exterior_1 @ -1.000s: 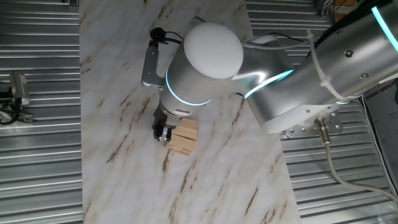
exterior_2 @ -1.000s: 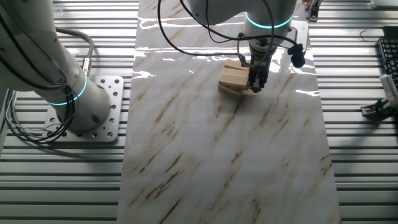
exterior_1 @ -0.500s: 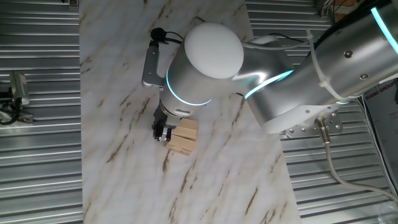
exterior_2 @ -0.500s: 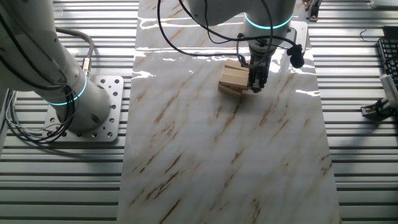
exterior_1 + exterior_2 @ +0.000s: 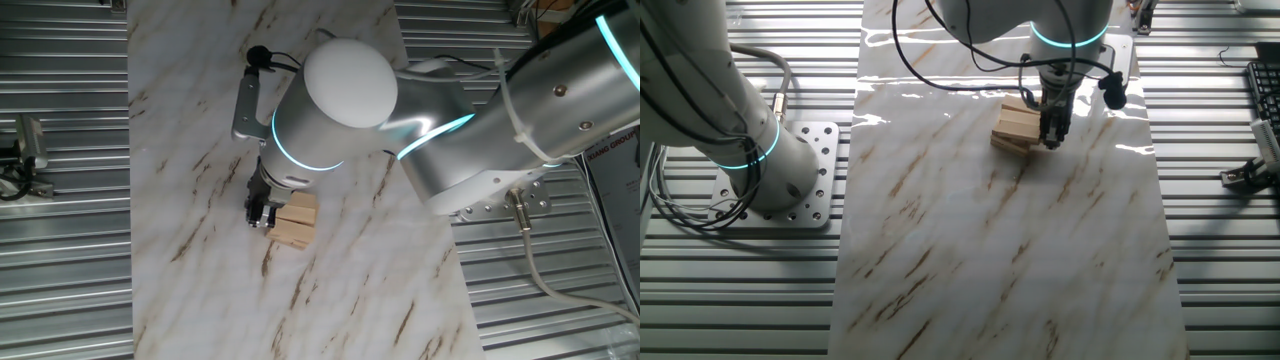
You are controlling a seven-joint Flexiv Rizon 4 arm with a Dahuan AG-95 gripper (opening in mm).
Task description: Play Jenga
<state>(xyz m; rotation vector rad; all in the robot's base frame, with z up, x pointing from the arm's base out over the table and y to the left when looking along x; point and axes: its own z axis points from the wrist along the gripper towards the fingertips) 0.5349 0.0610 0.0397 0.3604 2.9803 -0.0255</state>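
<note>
Jenga (image 5: 294, 219) blocks crosswise beside hand (image 5: 1051, 136)

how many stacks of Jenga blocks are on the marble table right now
1: a single Jenga stack sits near the table's far end, touching the gripper. Individual blocks are too small to count; some are hidden.

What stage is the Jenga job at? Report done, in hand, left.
Done: the gripper is down at the side of the Jenga stack on the marble tabletop. In hand: it sits against the blocks at one end; whether it grips one cannot be told. Left: no block lies apart from the stack, so none looks drawn out yet.
</note>
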